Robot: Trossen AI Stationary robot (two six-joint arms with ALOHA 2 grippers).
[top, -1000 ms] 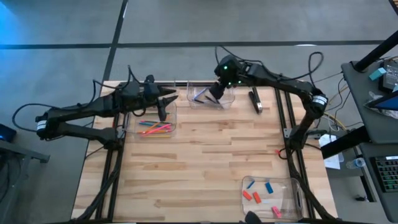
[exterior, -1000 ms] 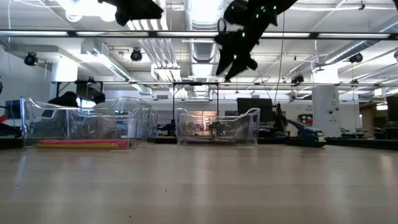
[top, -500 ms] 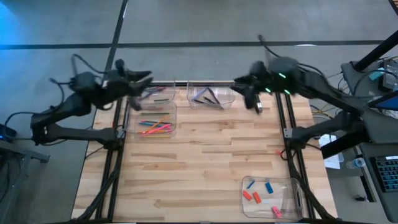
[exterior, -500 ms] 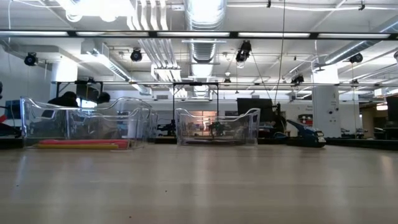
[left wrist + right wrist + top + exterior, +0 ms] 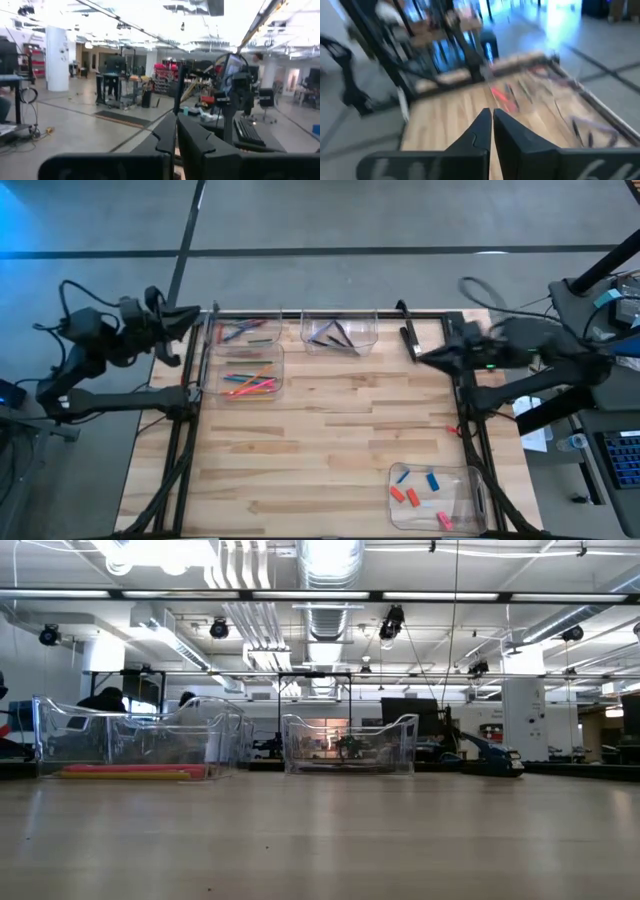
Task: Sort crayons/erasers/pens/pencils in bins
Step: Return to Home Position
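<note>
High view, left to right: your left gripper (image 5: 185, 315) sits off the left edge of the light wooden table (image 5: 330, 430), fingers pressed together and carrying nothing. Bright sticks (image 5: 250, 384) lie in the left clear plastic bin (image 5: 272, 355), and the slim dark pens (image 5: 335, 333) in the far clear bin (image 5: 365, 330). Your right gripper (image 5: 420, 358), likewise closed and empty, hangs at the right edge, which fits parking. Chunky erasers (image 5: 415, 495) sit in the near-right clear bin (image 5: 460, 480).

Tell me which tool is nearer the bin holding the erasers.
Right. The right tool hovers by the right edge of the table, up-table from the eraser bin in the high view's bottom right corner. The left tool is off the top left corner, diagonally across.
</note>
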